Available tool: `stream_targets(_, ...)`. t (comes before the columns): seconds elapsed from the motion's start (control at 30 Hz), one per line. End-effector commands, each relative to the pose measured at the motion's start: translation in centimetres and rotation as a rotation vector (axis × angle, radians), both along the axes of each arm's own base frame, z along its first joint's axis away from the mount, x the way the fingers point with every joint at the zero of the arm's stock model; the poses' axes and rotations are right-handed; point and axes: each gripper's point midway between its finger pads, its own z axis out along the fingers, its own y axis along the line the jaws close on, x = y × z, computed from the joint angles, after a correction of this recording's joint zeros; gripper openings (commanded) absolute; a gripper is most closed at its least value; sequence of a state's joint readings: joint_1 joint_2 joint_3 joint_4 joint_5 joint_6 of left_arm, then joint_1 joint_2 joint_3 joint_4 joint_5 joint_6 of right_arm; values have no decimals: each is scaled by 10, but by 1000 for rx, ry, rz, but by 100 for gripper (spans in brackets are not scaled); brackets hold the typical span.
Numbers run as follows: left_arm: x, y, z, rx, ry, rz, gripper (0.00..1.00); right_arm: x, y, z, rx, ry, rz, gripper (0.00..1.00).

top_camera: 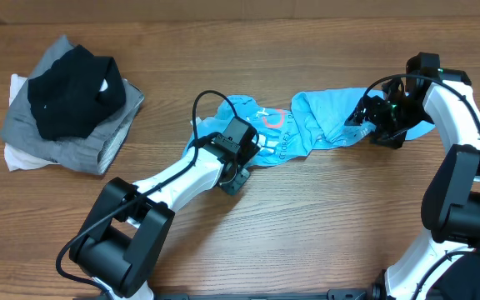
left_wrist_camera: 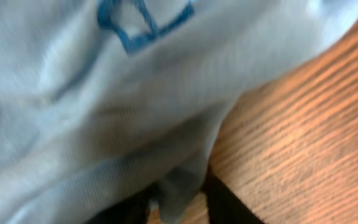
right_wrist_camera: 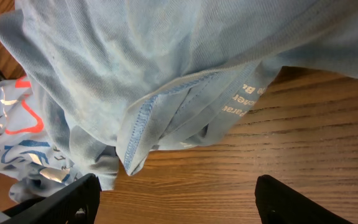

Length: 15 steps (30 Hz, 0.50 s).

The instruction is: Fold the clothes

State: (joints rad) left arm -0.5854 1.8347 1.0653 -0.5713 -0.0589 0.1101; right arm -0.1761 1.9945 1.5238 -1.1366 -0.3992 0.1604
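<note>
brown wood-grain table [top_camera: 323,242] carries everything. the sky-blue t-shirt [top_camera: 315,125] lies crumpled on it in a long, uneven band that runs from the left gripper [top_camera: 234,180] across to the right gripper [top_camera: 362,122]. well off to the far side of the left gripper, away from the shirt, sits a loose pile: a black garment [top_camera: 73,100] on top, a grey garment [top_camera: 107,137] under it, and a white garment [top_camera: 22,158] showing at the pile's lower edge.

the left gripper is down at the table on the near edge of the shirt. in its wrist view its fingers [left_wrist_camera: 229,202] stand close together, with a fold of the blue cloth drawn down between them; it is closing on the sky-blue t-shirt, though the picture is blurred. the rest of the shirt rises ahead of the left gripper and fills most of that view.

the right gripper stands at the opposite end of the shirt with its fingers [right_wrist_camera: 291,202] spread wide. only bare table shows between them, so it holds nothing. the shirt bunches just ahead of its fingertips, a stitched hem [right_wrist_camera: 138,134] hanging nearest them.

red and white lettering [top_camera: 277,125] shows on the stretch of shirt just beyond the left gripper.
</note>
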Motion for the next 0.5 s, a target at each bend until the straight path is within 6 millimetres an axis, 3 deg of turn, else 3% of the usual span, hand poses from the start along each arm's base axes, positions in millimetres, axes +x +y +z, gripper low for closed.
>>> stream_targets(0.0, 0, -1, -5, -16, 5, 6, 29, 2, -2, 8, -11, -26, 0, 84)
stream_targets(0.07, 2, -2, -5, -20, -1, 8, 23, 2, -3, 8, -11, -25, 0, 84)
stream_targets(0.17, -1, -1, -5, -18, 10, 30, 4, 2, -2, 8, -11, -24, 0, 84)
stream_targets(0.27, -7, 4, 0, -1, 48, 76, 4, 1, -2, 8, -11, -24, 0, 83)
stream_targets(0.33, -10, 6, 14, 10, 71, 103, 4, 1, -5, 8, -11, -24, -6, 82)
stream_targets(0.47, -11, 18, 64, 44, 52, 180, 4, 1, -17, 10, -11, -25, -38, 77)
